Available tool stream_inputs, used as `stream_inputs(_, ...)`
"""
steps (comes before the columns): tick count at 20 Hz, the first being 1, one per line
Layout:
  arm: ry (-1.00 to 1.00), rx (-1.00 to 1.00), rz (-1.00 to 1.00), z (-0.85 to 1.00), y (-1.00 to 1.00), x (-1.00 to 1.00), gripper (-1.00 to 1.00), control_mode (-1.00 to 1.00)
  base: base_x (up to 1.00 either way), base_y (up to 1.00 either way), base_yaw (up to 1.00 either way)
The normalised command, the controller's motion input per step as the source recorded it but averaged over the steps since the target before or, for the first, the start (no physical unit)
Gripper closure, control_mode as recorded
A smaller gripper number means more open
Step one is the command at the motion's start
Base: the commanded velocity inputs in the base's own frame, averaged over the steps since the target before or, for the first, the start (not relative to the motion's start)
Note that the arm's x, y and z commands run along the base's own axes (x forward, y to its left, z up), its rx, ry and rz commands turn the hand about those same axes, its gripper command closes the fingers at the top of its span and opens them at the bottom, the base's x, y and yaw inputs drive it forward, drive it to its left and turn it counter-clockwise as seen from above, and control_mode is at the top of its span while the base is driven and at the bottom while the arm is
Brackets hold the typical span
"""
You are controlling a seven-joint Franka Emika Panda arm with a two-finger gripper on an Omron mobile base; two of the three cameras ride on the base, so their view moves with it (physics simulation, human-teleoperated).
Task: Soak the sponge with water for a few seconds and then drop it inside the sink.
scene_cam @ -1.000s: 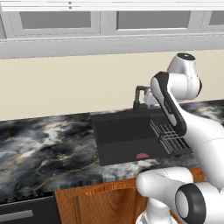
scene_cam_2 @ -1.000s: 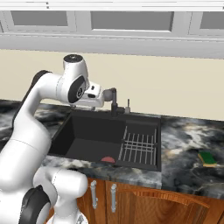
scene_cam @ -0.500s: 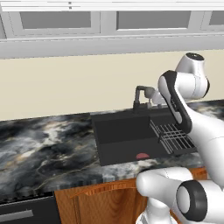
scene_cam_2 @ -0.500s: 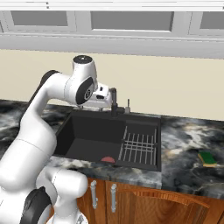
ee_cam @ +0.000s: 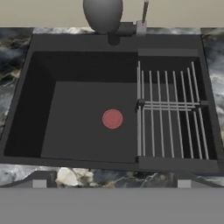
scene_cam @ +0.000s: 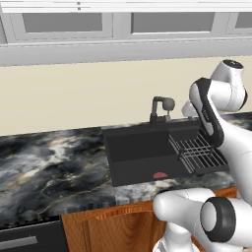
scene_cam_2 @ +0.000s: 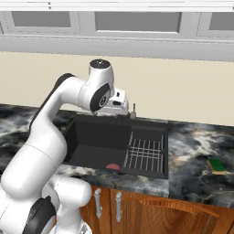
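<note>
While arm arches over sink (scene_cam_2: 77, 137), end effector (ee_cam: 111, 183) spread, pointing down.

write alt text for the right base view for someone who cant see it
A white robot arm reaches over a black sink set in a dark marbled counter, its gripper near the tap. A wire rack fills the basin's right side, a reddish spot marks its floor, and a yellow-green sponge lies on the counter to the right.

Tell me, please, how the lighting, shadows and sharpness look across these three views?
Left base view: flat, even rendered light, no glare; the sink is uniformly dark. Right base view: equally even; the sponge on the counter is small and soft-edged. Hand view: slightly blurry, wire rack bars soft; the reddish spot reads clearly.
</note>
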Motion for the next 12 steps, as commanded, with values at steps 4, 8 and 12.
stream_inputs(4,-0.05,0.00,0.02,0.00,-0.44,0.00,-1.00,-1.00,0.00,0.00,0.00)
stream_inputs(8,-0.14,0.00,0.05,0.00,-0.25,0.00,-1.00,-1.00,0.00,0.00,0.00)
stream_inputs(12,-0.25,0.02,0.09,0.00,-0.13,0.00,-1.00,-1.00,0.00,0.00,0.00)
